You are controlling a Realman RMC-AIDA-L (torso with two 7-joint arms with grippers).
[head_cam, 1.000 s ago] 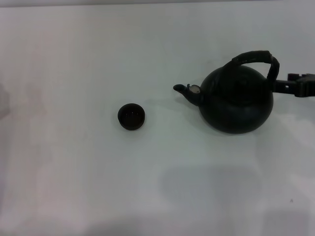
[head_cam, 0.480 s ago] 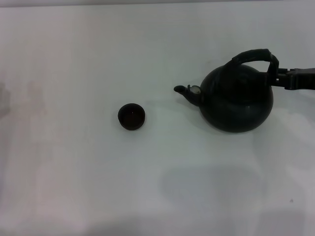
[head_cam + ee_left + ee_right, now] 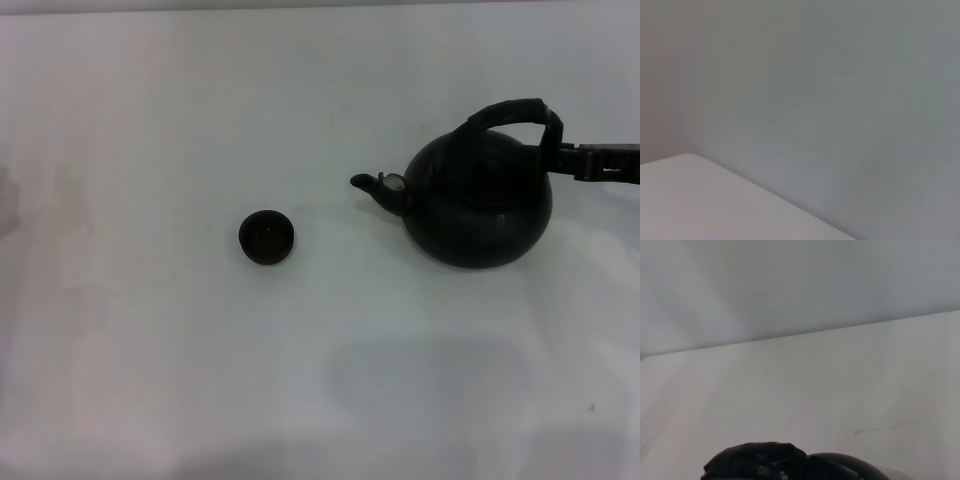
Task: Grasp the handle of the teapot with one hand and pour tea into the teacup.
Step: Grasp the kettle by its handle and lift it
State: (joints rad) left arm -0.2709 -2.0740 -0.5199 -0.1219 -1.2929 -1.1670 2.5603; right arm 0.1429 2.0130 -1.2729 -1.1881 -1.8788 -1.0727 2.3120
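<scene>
The teapot (image 3: 478, 200) sits on the right of the white desk (image 3: 150, 120), spout toward the teacup (image 3: 267, 237) well off to its left. The right tool (image 3: 560, 160) is at the handle (image 3: 510, 113) on the right side; can't tell if it's actually gripping.

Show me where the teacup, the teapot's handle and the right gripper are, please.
teacup (image 3: 267, 237): head view, centre of the bowl.
handle (image 3: 510, 113): head view, top of the arch.
right gripper (image 3: 572, 160): head view, fingertips beside the handle's right end.

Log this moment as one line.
right hand: at handle, grip unclear | teapot: upright on table, spout toward teacup | left hand: out of view
</scene>
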